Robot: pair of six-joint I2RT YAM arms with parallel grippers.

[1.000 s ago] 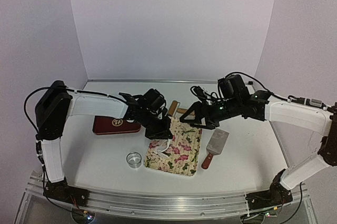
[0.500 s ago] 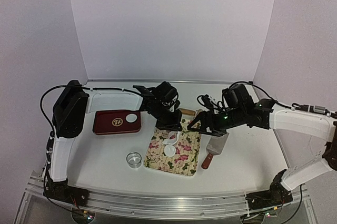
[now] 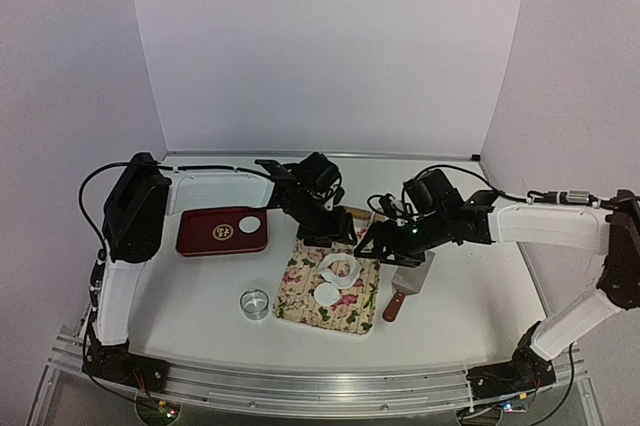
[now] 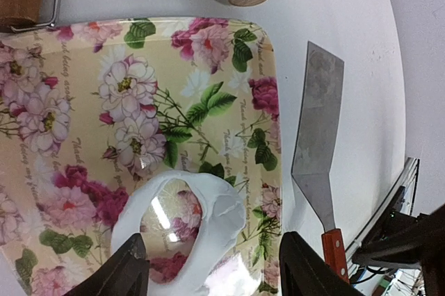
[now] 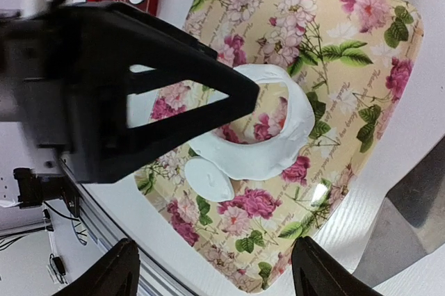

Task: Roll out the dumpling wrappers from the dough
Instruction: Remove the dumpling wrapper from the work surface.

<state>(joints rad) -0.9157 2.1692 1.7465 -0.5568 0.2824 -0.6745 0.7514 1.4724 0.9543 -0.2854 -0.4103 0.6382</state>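
The dough [image 3: 340, 268], a white ring with a round hole, lies on a floral board [image 3: 355, 313] mid-bench. One dumpling wrapper [image 3: 327, 293] touches its near side and a second wrapper [image 3: 249, 225] sits on the red tray [image 3: 200, 237] toward the left edge. The left gripper [image 4: 208, 272] and right gripper [image 5: 221, 268] hover above, jaws spread and empty. The board's faint script is too small to read.

Dough [image 4: 221, 216] cropped @ btm edge

Holed white dough [image 5: 268, 158]; round wrapper [image 5: 206, 177] beside
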